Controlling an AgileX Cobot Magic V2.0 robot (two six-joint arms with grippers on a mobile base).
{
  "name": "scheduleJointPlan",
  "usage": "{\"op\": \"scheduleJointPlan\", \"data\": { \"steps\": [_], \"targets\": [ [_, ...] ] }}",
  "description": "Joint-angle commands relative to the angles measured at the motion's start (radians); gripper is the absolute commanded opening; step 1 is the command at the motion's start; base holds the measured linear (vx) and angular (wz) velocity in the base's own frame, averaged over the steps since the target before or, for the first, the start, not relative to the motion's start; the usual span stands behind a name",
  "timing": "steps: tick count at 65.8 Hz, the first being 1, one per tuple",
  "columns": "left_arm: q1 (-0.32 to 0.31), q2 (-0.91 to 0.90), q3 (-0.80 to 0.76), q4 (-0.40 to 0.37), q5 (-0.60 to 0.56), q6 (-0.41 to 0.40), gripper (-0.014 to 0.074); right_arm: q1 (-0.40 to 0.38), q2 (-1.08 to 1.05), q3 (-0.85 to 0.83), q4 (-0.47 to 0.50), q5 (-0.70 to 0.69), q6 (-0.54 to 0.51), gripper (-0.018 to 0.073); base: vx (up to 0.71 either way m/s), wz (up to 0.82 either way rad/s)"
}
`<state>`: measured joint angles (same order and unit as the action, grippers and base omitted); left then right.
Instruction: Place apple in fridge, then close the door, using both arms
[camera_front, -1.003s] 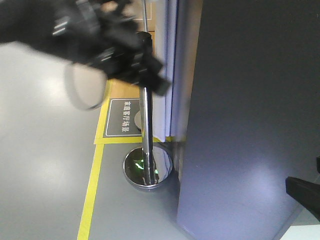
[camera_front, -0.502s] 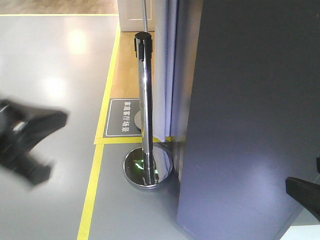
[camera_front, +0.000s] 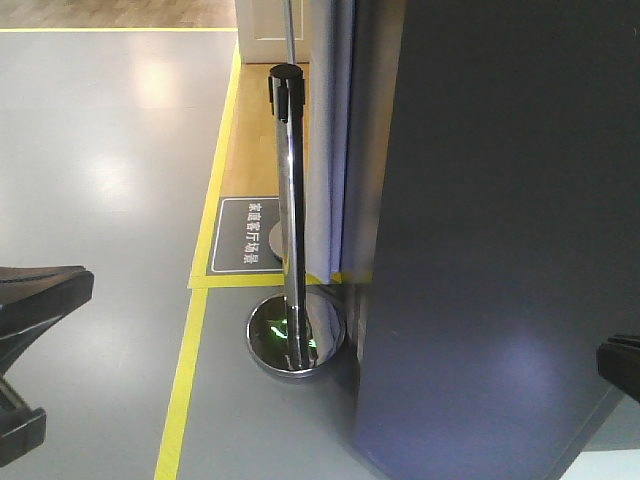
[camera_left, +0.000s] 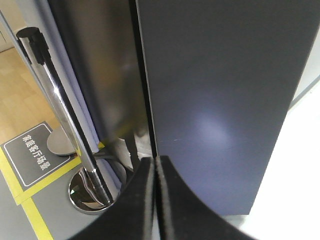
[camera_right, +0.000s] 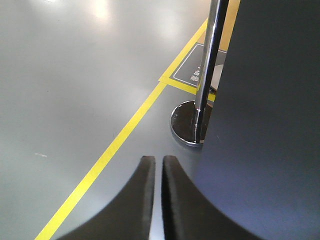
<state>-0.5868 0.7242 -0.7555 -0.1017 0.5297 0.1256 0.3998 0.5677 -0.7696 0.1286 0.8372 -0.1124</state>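
The apple is not in view. The fridge (camera_front: 500, 250) fills the right of the front view as a tall dark grey face, and none of its white interior shows. In the left wrist view the dark grey door (camera_left: 220, 100) meets the fridge's side at a thin vertical seam. My left gripper (camera_left: 152, 161) is shut and empty, pointing at the foot of that seam. It also shows at the lower left of the front view (camera_front: 60, 290). My right gripper (camera_right: 158, 159) is shut and empty, low over the floor beside the fridge (camera_right: 270, 125). Its black edge shows in the front view (camera_front: 622, 368).
A chrome stanchion post (camera_front: 290, 200) on a round base (camera_front: 296, 335) stands just left of the fridge. It also shows in the left wrist view (camera_left: 65, 115) and the right wrist view (camera_right: 210, 65). Yellow floor tape (camera_front: 185, 380) and a grey floor sign (camera_front: 250, 235) lie beside it.
My left arm has swept from the top left of the front view down to the lower left corner. My right gripper's edge has shifted slightly right and up.
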Motion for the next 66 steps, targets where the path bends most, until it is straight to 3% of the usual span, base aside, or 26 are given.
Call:
{"op": "scheduleJointPlan", "data": {
  "steps": [1,8,21,31,43,53,66],
  "targets": [
    [0.001,-0.005,-0.027,-0.009,-0.073,-0.010,-0.0006,-0.001,0.034,-0.027,0.000,-0.100,-0.001,-0.0011,0.00,0.00],
    [0.001,-0.005,-0.027,-0.009,-0.073,-0.010,-0.0006,-0.001,0.079,-0.031,-0.046,-0.147,0.045,-0.0009,0.00,0.00],
    [0.001,-0.005,-0.027,-0.009,-0.073,-0.010,-0.0006,-0.050,0.192,-0.095,-0.316,-0.166,0.280,-0.0006,0.00,0.00],
    [0.001,-0.005,-0.027,-0.009,-0.073,-0.010,-0.0006,-0.144,0.267,-0.180,-0.392,-0.149,0.294,-0.0002,0.00,0.00],
    [0.001,-0.005,-0.027,-0.009,-0.073,-0.010,-0.0006,-0.306,0.367,-0.283,-0.351,-0.162,0.209,-0.0002,0.00,0.00],
    [0.001,-0.005,-0.027,-0.009,-0.073,-0.010,-0.0006,-0.435,0.434,-0.344,-0.310,-0.263,0.191,-0.0002,0.00,0.00],
    [0.001,-0.005,-0.027,-0.009,-0.073,-0.010,-0.0006,-0.519,0.517,-0.388,-0.277,-0.407,0.173,-0.0002,0.00,0.00]
  ]
}}
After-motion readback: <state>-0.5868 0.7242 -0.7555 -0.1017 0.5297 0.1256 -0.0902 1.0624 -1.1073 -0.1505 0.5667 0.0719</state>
